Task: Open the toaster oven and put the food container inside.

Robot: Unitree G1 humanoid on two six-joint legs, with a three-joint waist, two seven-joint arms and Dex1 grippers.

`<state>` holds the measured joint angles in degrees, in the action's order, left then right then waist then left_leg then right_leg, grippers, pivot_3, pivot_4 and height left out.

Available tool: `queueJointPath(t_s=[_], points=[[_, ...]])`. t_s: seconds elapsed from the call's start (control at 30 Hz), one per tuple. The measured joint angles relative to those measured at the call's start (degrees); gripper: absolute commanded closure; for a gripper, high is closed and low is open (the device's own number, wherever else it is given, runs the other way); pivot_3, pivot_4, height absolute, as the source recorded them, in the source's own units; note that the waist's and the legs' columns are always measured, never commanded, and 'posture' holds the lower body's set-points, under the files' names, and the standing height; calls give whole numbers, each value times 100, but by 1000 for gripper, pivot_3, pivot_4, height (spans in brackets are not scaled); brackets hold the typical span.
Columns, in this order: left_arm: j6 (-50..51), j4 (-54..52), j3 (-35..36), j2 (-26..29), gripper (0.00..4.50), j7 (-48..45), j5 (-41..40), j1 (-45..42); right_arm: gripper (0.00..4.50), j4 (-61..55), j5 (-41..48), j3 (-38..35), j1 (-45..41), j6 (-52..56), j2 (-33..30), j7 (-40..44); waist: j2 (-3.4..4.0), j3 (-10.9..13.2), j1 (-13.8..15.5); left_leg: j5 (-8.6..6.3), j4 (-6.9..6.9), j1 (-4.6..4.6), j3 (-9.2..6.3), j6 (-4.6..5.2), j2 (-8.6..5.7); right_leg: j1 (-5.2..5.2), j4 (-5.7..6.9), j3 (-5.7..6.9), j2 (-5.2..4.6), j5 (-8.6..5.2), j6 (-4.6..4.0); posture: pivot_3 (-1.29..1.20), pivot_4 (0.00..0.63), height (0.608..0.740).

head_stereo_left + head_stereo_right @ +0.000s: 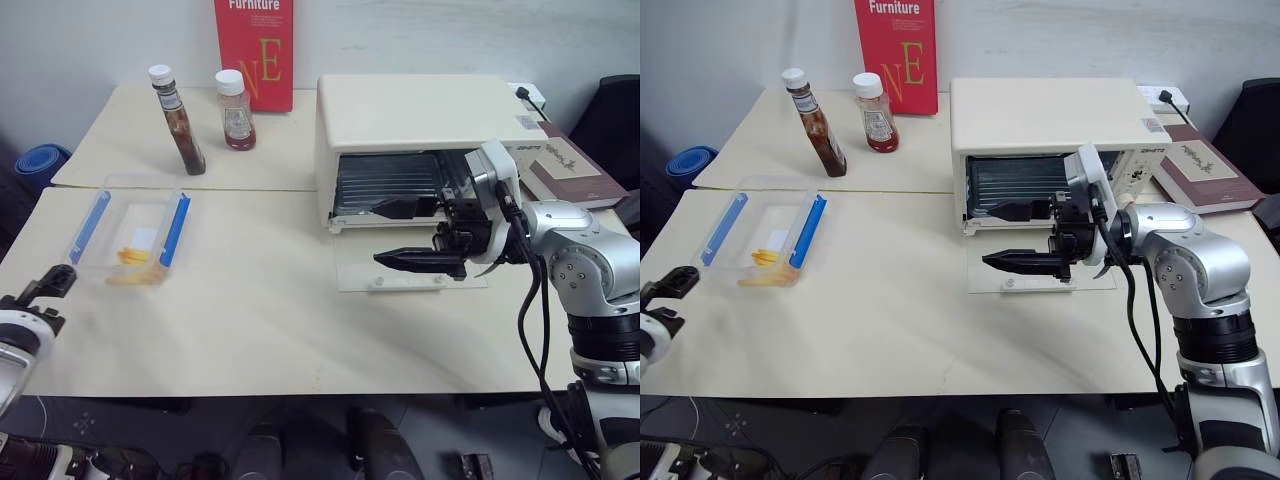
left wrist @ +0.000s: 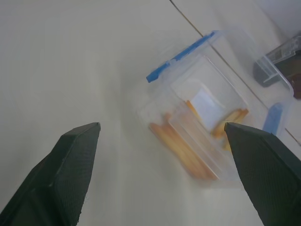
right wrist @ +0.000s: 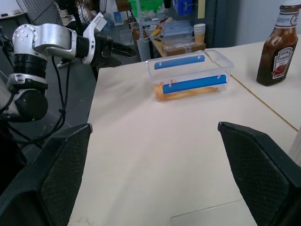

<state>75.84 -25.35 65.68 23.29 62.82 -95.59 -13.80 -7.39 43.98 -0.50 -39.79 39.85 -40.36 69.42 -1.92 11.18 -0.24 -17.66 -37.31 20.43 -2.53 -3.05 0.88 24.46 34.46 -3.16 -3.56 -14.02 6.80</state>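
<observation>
The cream-white toaster oven point(image 1: 420, 110) stands at the back right of the table. Its glass door point(image 1: 352, 272) lies flat on the table, and the wire rack point(image 1: 385, 185) shows inside. My right gripper point(image 1: 377, 235) hangs open well above the door, in front of the oven's mouth, pointing left, with nothing between its fingers. The food container point(image 1: 135, 238), a clear box with two blue clips and yellow-orange bits inside, rests on the table's left side. By the table's front left edge my left gripper point(image 2: 161, 126) is open, aimed at the container and a short way from it.
Two sauce bottles point(image 1: 178, 120) point(image 1: 236, 110) and a red book point(image 1: 255, 50) stand at the back of the table, behind the container. More books point(image 1: 565, 170) lie right of the oven. A seam point(image 1: 250, 189) runs across the table behind the container.
</observation>
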Motion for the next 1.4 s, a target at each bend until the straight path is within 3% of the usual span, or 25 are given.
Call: queueJointPath(t_s=[0.13,0.2,0.5,0.83,0.97,1.3,1.4], points=[[-1782,19,-1195,271,12,1386,-1359,438,0,-154,11,-12,48,9,0,-87,1,-1,16,-2,9,0,6,-4,0,5,-6,0,-2,-2,-4,0,150,740],[-2425,2,-1628,369,12,1740,-1590,586,0,-206,44,-53,134,35,-1,-151,1,0,9,-2,8,1,16,-3,-1,5,-10,-2,2,-3,-6,0,150,740],[-3580,642,-2803,1321,12,1747,-1687,357,0,-626,266,-355,407,292,-20,-460,4,-1,19,2,7,-2,24,4,-3,-1,-15,0,7,-11,-26,0,150,740],[-4138,1860,-3720,1403,12,1566,-1222,-617,0,-906,599,-622,494,586,-163,-666,4,-1,20,1,15,5,27,6,-2,2,-31,2,7,-1,-10,0,150,740],[-4239,2194,-3910,1313,931,1563,-839,-940,0,-1062,756,-682,499,677,-224,-716,4,-1,14,1,14,7,29,6,-3,1,-37,0,6,4,-1,0,150,740],[-4236,2427,-3923,1150,3973,1552,-420,-1143,0,-1228,942,-683,540,784,-443,-771,4,-1,24,1,15,10,29,7,-3,2,-42,1,5,6,3,0,150,740],[-4045,2632,-3928,1221,4269,1546,-409,-1138,0,-1282,1091,-759,578,870,-558,-767,3,-1,12,1,16,11,29,7,-2,3,-43,1,7,6,3,0,150,740]])
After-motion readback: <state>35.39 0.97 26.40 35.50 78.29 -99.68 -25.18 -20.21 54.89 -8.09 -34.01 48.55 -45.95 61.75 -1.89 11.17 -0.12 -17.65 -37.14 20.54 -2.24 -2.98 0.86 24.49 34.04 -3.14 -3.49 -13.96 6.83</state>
